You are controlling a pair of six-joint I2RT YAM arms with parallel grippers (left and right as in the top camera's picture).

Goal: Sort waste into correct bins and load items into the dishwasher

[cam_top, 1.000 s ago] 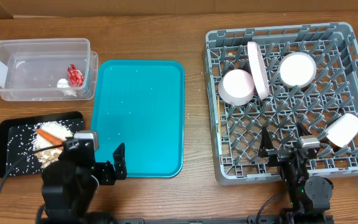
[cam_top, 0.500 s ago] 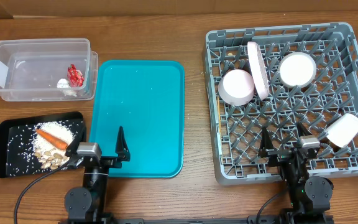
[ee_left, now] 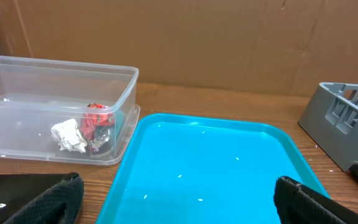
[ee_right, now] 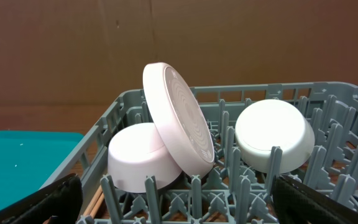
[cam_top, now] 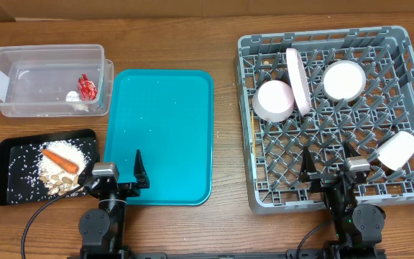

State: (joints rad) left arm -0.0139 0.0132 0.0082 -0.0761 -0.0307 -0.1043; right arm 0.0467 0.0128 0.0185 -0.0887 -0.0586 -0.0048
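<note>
Looking down, I saw the left gripper [cam_top: 118, 178] spread wide at the teal tray's [cam_top: 164, 129] near rim, and the right gripper [cam_top: 329, 173] spread at the grey dish rack's [cam_top: 401, 43] front wall. The red wrapper [cam_top: 86, 86] and white scrap [cam_top: 72, 96] lay in the clear tub [cam_top: 49, 49]. The carrot [cam_top: 60, 160] and rice [cam_top: 20, 183] lay on the black tray [cam_top: 2, 151]. The bowls [cam_top: 273, 101], plate [cam_top: 297, 79] and cup [cam_top: 397, 150] sat in the rack. I judged that the right fingers could snag its lattice if raised carelessly.
</note>
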